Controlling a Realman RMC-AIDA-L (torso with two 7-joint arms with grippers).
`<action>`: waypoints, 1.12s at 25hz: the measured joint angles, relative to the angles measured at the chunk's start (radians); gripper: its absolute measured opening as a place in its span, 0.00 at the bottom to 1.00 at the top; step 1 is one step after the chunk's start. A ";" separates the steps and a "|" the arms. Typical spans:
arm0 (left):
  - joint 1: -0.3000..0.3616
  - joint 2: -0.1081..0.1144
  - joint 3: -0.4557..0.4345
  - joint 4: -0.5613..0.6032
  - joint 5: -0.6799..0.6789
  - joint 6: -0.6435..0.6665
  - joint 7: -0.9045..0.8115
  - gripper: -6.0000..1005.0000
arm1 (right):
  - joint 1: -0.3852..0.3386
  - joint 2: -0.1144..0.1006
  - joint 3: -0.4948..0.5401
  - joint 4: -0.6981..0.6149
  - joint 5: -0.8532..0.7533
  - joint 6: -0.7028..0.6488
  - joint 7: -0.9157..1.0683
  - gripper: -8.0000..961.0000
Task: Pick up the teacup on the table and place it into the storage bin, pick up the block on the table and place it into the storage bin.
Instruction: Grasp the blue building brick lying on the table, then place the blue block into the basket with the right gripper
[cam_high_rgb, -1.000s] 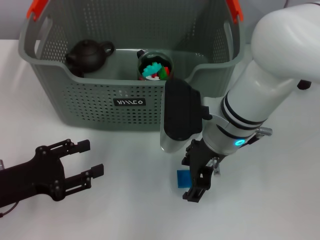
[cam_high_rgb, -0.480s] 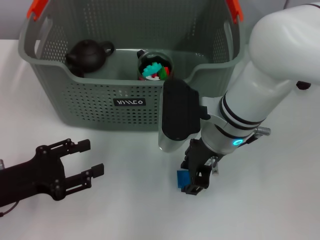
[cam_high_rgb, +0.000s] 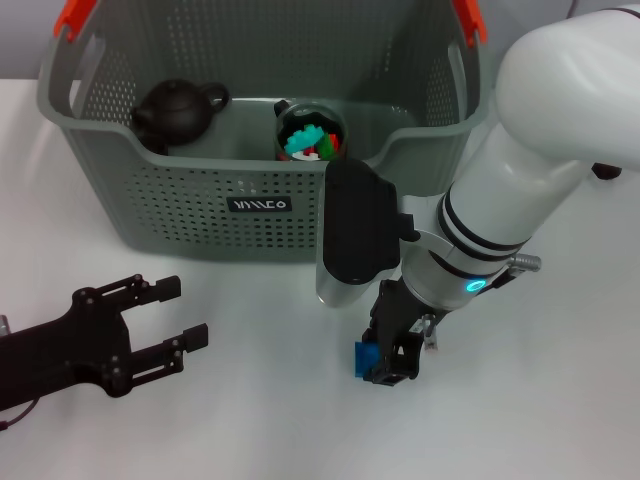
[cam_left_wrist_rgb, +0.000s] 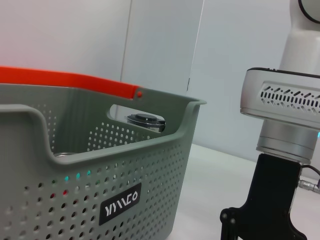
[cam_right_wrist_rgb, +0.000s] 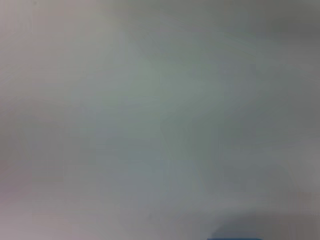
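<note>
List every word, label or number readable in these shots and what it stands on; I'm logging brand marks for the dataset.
"YIYILCO", roughly: white stylised letters on the small black label on the bin front wall, also shown in the left wrist view; the exact letters are uncertain.
Nothing else is readable: no text shows on the arms, the block or the things inside the bin.

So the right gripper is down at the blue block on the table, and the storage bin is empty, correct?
Not quite. The right gripper is at the blue block, but the head view shows the storage bin already holds a dark teapot and a cup of coloured pieces.
</note>
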 joint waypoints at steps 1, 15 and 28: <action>0.000 0.000 0.000 0.000 0.000 0.000 0.000 0.69 | 0.000 0.000 0.002 -0.002 0.000 -0.002 0.001 0.44; -0.001 0.003 -0.003 0.001 -0.001 0.000 0.000 0.69 | -0.185 -0.011 0.443 -0.384 0.025 -0.273 -0.124 0.44; -0.031 0.008 -0.005 0.002 -0.009 0.005 -0.002 0.69 | -0.237 -0.014 0.880 -0.596 0.396 -0.373 -0.205 0.44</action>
